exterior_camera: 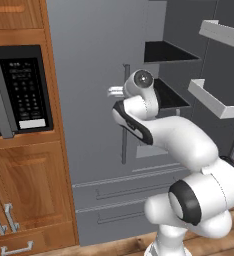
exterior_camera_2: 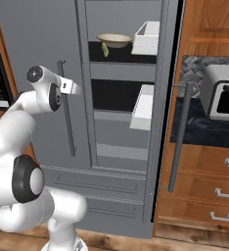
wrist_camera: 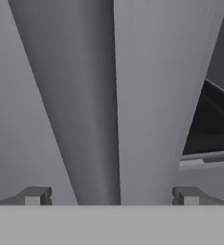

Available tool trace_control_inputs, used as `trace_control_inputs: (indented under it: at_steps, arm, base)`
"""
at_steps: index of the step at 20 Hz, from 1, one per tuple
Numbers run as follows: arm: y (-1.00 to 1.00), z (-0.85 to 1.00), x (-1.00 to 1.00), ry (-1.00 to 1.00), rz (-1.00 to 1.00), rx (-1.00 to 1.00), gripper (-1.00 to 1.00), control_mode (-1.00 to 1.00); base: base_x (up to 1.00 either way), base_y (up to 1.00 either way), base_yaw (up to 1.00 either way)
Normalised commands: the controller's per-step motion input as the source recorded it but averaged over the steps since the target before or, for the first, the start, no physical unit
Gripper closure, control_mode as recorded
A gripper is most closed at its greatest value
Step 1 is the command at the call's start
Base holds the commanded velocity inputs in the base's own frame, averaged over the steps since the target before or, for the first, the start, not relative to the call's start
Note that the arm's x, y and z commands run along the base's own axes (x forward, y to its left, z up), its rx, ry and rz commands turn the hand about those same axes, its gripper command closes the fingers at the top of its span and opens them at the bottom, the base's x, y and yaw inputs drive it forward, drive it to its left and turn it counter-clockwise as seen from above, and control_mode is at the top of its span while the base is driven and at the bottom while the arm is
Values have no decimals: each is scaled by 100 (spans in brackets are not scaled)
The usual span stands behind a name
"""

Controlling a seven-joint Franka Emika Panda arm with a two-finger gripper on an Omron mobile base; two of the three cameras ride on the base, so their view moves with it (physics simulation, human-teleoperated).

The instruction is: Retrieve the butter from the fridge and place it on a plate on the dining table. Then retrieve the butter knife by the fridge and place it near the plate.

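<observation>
Your gripper (wrist_camera: 111, 196): jaws spread wide, nothing grasped, facing fridge (exterior_camera_2: 43, 59) left door edge. Butter (exterior_camera_2: 105, 49) on upper shelf beside bowl (exterior_camera_2: 114, 39), long axis running front-to-back.

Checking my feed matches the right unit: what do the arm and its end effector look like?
A glossy white arm of rounded, tube-like links, with dark grey-black bands and round caps at the joints. The end effector has two small, blocky dark grey finger tips. No cables or markings are visible.
</observation>
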Motion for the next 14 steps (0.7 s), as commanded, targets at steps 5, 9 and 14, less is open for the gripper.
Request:
trace_control_inputs:
  at_steps: [5,9,14]
  arm:
    - [0,0,45,0,0,-9,-100,-100]
    - [2,0,37,0,0,-5,-100,-100]
    - [-2,-21,30,-3,0,-12,-100,-100]
  base:
    - [0,0,0]
    - [0,0,0]
    - [0,0,0]
